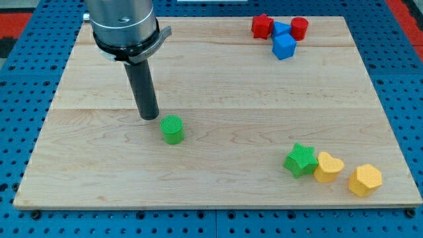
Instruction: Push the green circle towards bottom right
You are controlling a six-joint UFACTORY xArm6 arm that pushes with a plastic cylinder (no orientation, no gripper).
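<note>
now pale wood board (218, 79) over blue pegboard (20, 99); my tip (149, 117) just upper-left of green circle (172, 129).

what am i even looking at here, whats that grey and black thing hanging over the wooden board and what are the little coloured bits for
It is a robot arm. It has no hand: it ends in a straight dark rod, and its lower end, my tip, slides on the wooden board to push blocks. Nothing is held. There is one picture, looking down at the board at a slant; where the camera is mounted is not known.

The tip is just up and to the view's left of the green circle, very close to it. At the view's bottom right lie a green star, a yellow heart and a yellow hexagon. At the top right are a red star, two blue blocks and a red cylinder.
</note>
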